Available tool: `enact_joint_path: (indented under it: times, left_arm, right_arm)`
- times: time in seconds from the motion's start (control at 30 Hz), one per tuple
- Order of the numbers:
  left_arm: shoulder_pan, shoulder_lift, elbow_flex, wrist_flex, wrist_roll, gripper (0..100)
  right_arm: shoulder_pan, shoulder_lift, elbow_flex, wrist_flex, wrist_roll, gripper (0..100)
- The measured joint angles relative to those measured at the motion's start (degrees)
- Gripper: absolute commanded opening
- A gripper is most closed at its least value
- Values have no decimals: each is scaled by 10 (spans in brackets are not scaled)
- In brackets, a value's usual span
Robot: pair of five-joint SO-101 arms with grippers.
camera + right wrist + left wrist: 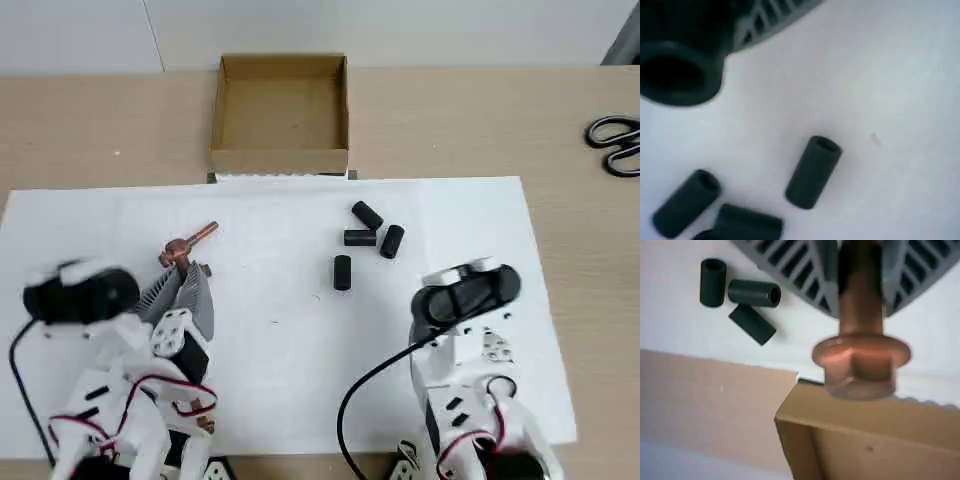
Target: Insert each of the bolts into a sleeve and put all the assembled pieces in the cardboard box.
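Light wooden table [100, 120] across the whole high view. Large white paper sheet [280, 370] laid over its near and middle part.

Two white-and-black arms at the sheet's near edge, well apart: left arm [120, 400], right arm [470, 380].

Open-topped square cardboard box [280, 160] on bare table at the sheet's far edge. Touching the sheet or just beside it, cannot tell which.

Black-handled scissors [615, 145] on bare table off the sheet, on the right arm's side, well apart from the box.

Left gripper [187, 272] clamped on copper-coloured flanged hex-head bolt [860, 330]. Shank pinched between grey slatted fingers, head clear of the tips. Bolt over the sheet, angled toward the box side.

Right gripper [705, 30] closed on black tubular sleeve [677, 72], bore end-on to the wrist camera, wall against a grey slatted finger.

Four loose black sleeves [360, 238] lying on the sheet between arms and box, nearer the right arm. Three clustered, touching or nearly so. Fourth just apart, on the cluster's near side.
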State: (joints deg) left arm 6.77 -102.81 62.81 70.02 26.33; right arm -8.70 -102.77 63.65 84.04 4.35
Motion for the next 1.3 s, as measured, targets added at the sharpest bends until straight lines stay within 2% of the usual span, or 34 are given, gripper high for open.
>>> enact_joint_path:
  times: [0.1,0.23,0.4,0.63,0.87,1.03,1.17,1.3]
  left_arm:
    - [0,7,15,-16,5,5]
    - [5,-7,27,-49,47,5]
    - [64,-7,82,-104,58,5]
    - [129,-6,185,-266,58,5]
    - [184,-6,258,-393,58,5]
    - [204,-6,271,-447,58,5]
    - [203,-6,271,-486,76,5]
    - [203,-6,271,-491,89,5]
  right_arm:
    - [-22,-4,11,-7,0,3]
    - [-45,-6,47,-63,0,3]
    - [-108,-6,97,-143,0,3]
    - [-224,-8,142,-236,0,3]
    - [-287,-8,156,-247,-11,3]
    - [-321,-8,168,-247,-60,3]
    - [-337,-8,172,-247,-66,3]
    - [-338,-8,172,-250,-68,3]
